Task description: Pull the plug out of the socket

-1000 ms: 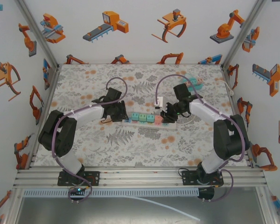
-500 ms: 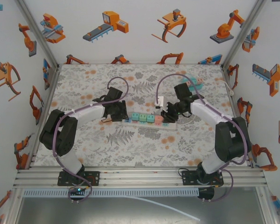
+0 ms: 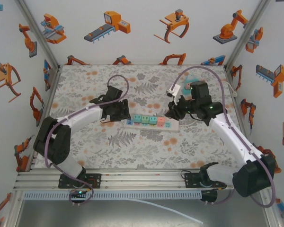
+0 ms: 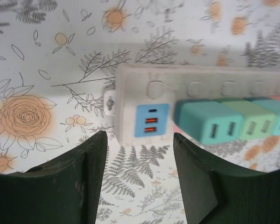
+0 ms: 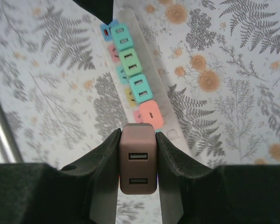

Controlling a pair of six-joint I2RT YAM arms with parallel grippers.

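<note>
1. The bench (image 3: 146,146) wears a floral cloth, and the walls (image 3: 142,42) around it carry orange robot drawings.
2. The power strip (image 3: 149,121) lies at the centre of the top view, with four coloured cubes (image 5: 130,63) (teal, green, teal, pink) seated in its sockets.
3. The right end effector (image 5: 137,135) is clamped on the plug (image 5: 137,163), held clear above the strip, right of centre.
4. The left end effector (image 4: 139,140) has its fingers apart at the strip's left end, by the blue USB panel (image 4: 151,120).
</note>
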